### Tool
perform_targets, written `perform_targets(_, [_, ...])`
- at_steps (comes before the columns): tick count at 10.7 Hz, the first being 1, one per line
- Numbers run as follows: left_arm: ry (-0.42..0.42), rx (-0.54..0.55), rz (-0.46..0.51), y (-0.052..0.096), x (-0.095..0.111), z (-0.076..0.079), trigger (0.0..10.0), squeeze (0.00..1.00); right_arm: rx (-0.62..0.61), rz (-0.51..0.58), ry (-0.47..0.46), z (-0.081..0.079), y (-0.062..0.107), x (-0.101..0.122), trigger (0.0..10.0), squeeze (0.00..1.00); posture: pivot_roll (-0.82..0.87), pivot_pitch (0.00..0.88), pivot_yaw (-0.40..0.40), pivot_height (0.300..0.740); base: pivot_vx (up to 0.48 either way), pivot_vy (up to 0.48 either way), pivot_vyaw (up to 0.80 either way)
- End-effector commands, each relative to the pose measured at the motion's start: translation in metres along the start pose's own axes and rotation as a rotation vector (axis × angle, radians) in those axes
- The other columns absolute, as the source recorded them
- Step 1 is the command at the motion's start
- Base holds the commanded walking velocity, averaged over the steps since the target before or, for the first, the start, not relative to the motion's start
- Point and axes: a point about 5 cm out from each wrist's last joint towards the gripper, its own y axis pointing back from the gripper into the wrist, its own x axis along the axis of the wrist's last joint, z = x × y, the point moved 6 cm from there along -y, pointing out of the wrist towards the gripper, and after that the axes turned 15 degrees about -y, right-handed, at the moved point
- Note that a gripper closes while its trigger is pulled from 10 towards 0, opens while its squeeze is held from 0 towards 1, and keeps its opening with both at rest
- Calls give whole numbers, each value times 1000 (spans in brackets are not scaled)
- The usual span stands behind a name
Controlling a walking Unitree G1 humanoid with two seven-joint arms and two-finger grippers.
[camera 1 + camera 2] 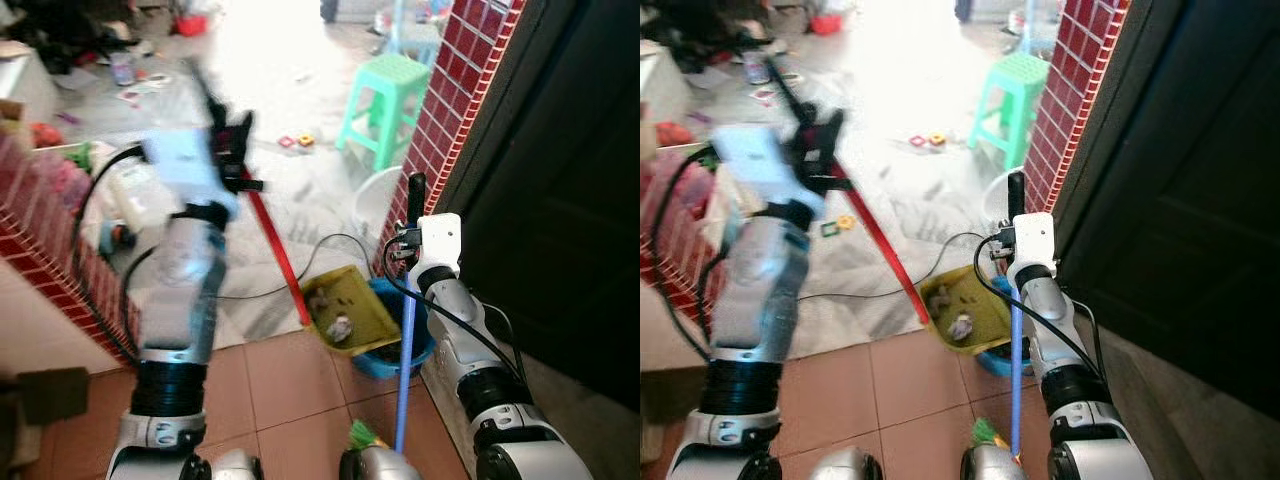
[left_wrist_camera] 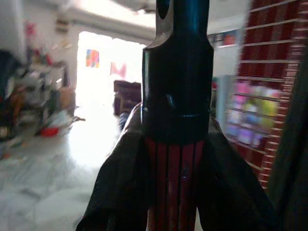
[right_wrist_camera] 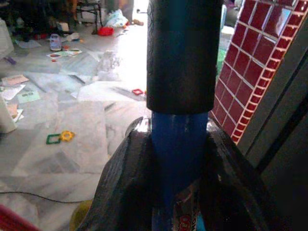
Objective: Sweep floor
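Your left gripper (image 1: 232, 150) is clamped on the red dustpan handle (image 1: 278, 255); your right gripper (image 1: 412, 225) is clamped on the blue broom handle (image 1: 404, 360).

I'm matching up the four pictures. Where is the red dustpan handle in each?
Left eye: red handle slants from the left gripper to the yellow dustpan.
Right eye: same slant, left of centre.
Left wrist: centre, between the fingers.
Right wrist: red sliver in a corner.
Shared landmark: red brick pillar.
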Motion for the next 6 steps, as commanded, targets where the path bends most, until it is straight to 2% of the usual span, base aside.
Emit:
perform_targets(1, [-99,-103,53,-2,10,20,10000,0,3,48,10,-2,-5,14,10000,0,-40,42,-3,740,0,0,0])
perform_targets(2, [-133,-175,84,-3,15,37,10000,0,2,49,9,-2,-6,14,10000,0,-40,39,1,740,0,0,0])
perform_targets(3, [-175,-298,143,-3,25,65,10000,0,0,52,7,-3,-6,15,10000,0,-38,38,5,740,0,0,0])
perform_targets(5, [-233,-603,263,11,43,124,10000,0,-7,58,4,-2,-6,16,10000,0,-39,35,12,740,0,0,0])
perform_targets(6, [-246,-737,307,21,48,145,10000,0,-11,60,4,-1,-7,16,10000,0,-40,34,14,740,0,0,0])
